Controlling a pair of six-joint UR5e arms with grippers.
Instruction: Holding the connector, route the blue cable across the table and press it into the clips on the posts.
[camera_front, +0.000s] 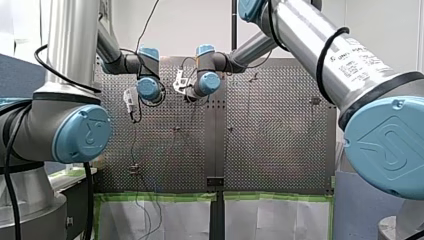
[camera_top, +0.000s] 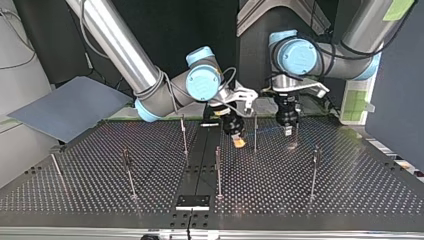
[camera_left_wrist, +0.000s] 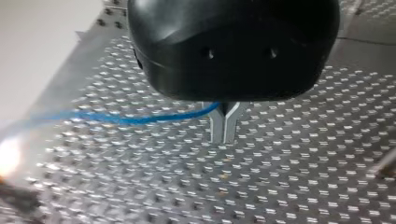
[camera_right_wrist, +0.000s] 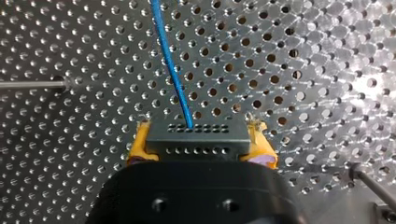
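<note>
Cable (camera_right_wrist: 170, 70) thin, blue; enters dark connector (camera_right_wrist: 198, 138) with rows of holes.

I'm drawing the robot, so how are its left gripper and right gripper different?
My left gripper has thin bare metal fingers; my right gripper has yellow pads. The left gripper's fingers are pinched together on the blue cable; the right gripper's stand wide apart, clamping the dark connector. Both have black bodies and point down at the perforated table.

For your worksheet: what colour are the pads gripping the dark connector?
Yellow pads, clearest in the right wrist view.
</note>
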